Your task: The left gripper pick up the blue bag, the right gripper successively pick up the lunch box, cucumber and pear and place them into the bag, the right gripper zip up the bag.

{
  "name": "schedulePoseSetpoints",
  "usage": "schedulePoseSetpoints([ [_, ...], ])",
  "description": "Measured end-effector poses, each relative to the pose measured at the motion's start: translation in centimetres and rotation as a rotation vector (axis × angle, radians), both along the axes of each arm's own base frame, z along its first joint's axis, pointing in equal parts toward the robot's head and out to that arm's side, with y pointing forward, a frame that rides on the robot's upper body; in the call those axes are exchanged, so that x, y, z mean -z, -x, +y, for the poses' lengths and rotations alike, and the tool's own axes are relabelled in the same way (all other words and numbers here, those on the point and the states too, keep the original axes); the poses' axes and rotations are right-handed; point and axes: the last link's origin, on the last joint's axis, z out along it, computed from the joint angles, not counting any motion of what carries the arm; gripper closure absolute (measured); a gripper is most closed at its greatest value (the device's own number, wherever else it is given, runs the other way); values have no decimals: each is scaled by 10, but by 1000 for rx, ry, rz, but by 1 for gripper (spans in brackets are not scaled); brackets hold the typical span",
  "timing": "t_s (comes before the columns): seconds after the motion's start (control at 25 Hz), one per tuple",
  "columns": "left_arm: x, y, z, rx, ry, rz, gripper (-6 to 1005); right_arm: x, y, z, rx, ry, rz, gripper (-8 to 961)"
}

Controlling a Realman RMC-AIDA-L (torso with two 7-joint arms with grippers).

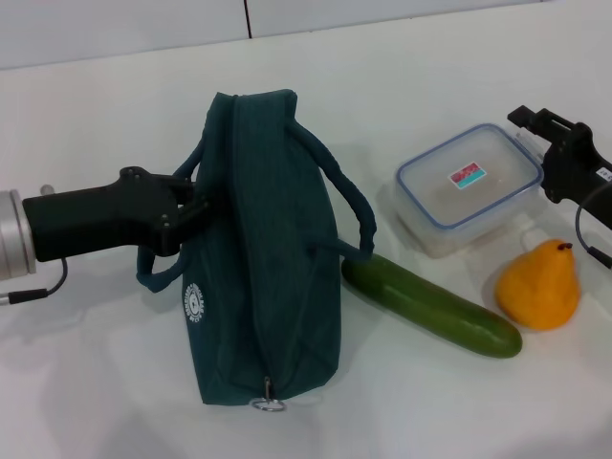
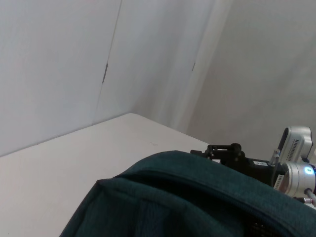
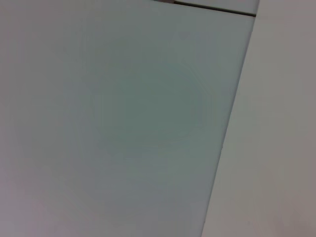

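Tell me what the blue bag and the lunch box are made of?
The blue bag looks like soft woven fabric: matte, creased, with padded handles. The lunch box looks like hard clear plastic: shiny and see-through, with a blue-edged lid.

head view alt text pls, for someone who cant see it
A blue bag stands upright on a white table, the left hand gripping its left side. To its right lie a cucumber, pear and lunch box, with the right hand beside the box.
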Motion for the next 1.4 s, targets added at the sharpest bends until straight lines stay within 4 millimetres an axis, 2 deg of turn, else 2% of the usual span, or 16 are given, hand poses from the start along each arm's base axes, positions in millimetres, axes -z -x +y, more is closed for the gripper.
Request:
schedulePoseSetpoints([
  [0.2, 1, 1, 0, -3, 2, -1, 952, 2, 0, -1, -2, 10, -3, 493],
  [0.64, 1, 1, -1, -10, 4, -10, 952, 1, 5, -3, -100, -19, -146, 814],
  [0.88, -2, 0, -1, -3, -18, -41, 952, -6, 9, -4, -180, -76, -237, 856],
  [1.4, -5, -1, 0, 7, -49, -74, 952, -28, 26, -7, -340, -214, -306, 833],
])
